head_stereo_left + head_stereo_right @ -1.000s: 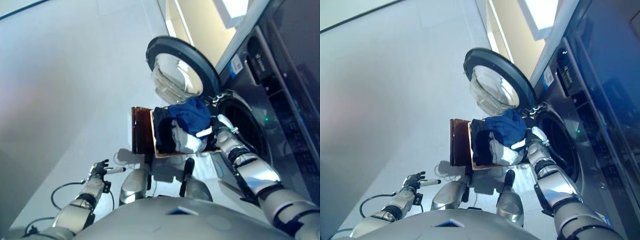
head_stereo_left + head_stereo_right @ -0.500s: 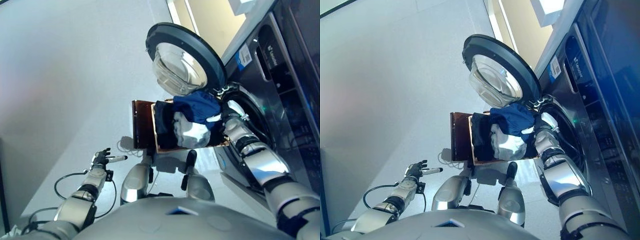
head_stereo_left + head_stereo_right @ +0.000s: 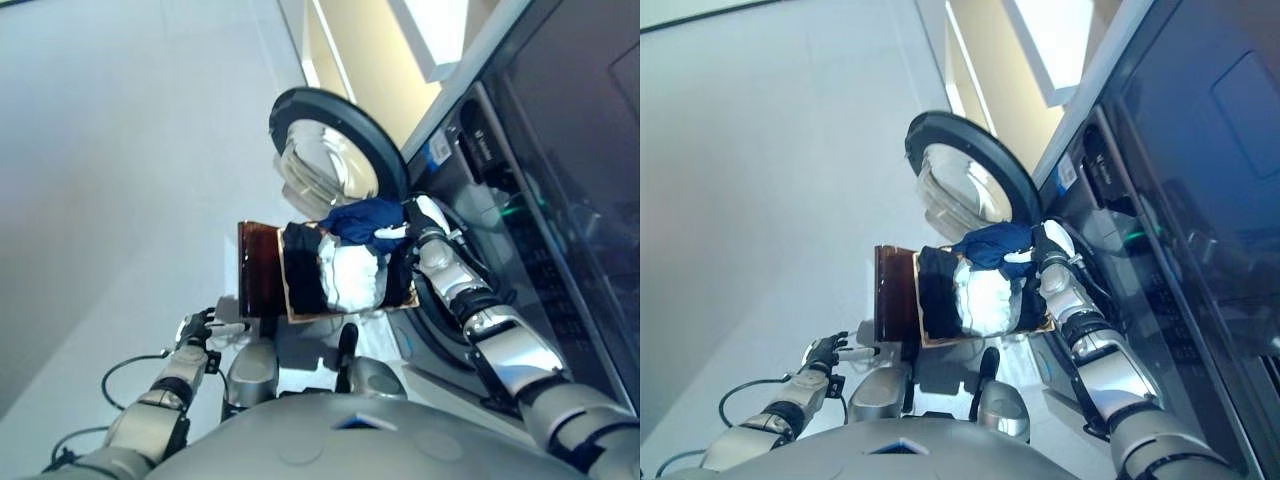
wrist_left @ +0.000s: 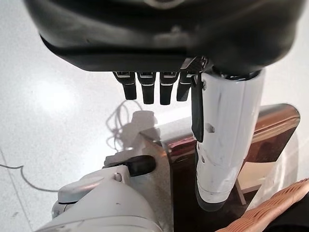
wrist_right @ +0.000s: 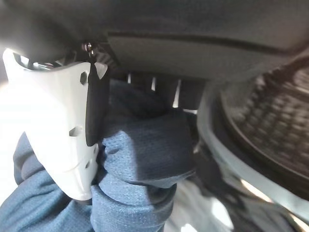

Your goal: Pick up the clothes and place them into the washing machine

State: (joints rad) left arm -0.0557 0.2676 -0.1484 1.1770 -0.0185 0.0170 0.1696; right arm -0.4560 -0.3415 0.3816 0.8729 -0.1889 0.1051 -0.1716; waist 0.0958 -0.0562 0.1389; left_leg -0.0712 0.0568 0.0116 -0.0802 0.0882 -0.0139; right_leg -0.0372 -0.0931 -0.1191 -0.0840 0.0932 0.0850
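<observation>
The right hand has its thumb and fingers pinched round the blue garment, lifted off the basket pile right below it, with the washing machine drum just beyond the fingers. It's soft, light mesh (bound to droop and trail), so a bunched middle grip looks best. The left hand hangs low, fingers relaxed, holding nothing.

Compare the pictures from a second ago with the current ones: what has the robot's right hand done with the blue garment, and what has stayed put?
The right hand, shut on the blue garment, has lifted it toward the washing machine's opening. The other clothes stay in the basket; the left hand stays low, idle.
</observation>
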